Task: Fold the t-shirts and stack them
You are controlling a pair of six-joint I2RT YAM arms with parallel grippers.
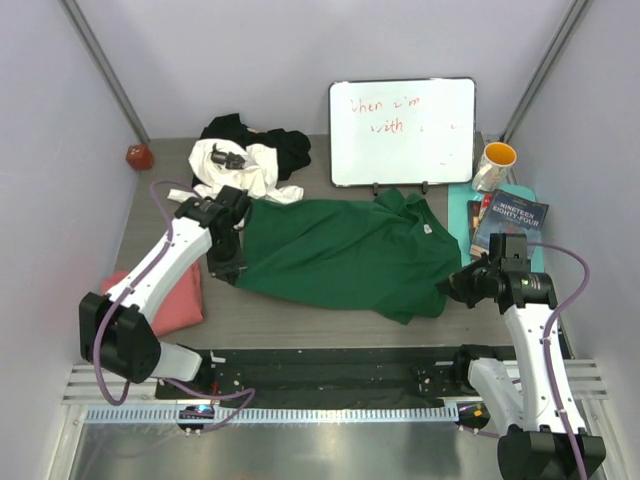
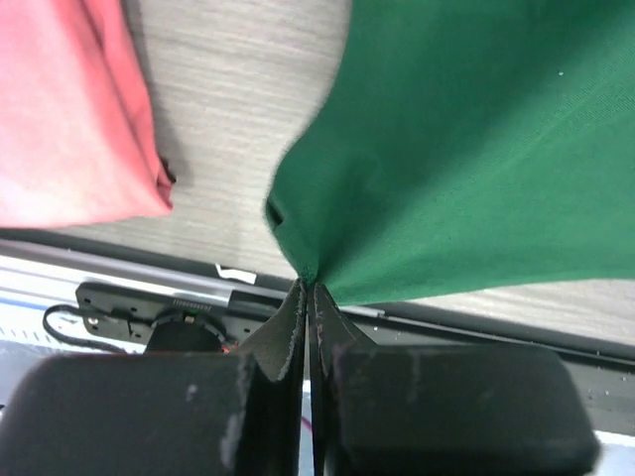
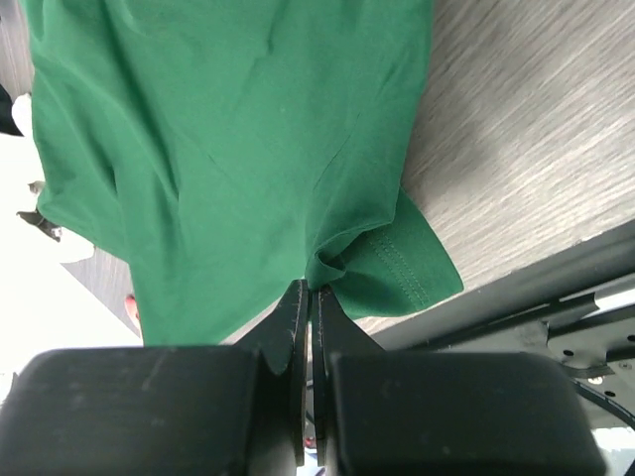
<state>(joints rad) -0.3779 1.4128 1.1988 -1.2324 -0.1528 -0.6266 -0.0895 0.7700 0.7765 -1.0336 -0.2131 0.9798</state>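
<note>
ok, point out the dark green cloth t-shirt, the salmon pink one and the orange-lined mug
dark green cloth t-shirt (image 1: 340, 255): top view, middle of its spread body.
salmon pink cloth t-shirt (image 1: 178, 300): top view, folded top face.
white mug with orange inside (image 1: 488, 174): top view, its outer wall.

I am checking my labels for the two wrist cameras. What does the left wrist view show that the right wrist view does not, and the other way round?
Only the left wrist view: the folded salmon pink t-shirt lying on the table. Only the right wrist view: a stitched hem on the dark green t-shirt. Both: a shut hand, the left hand or the right hand, pinching an edge of that green t-shirt, with the grey table behind it.
</note>
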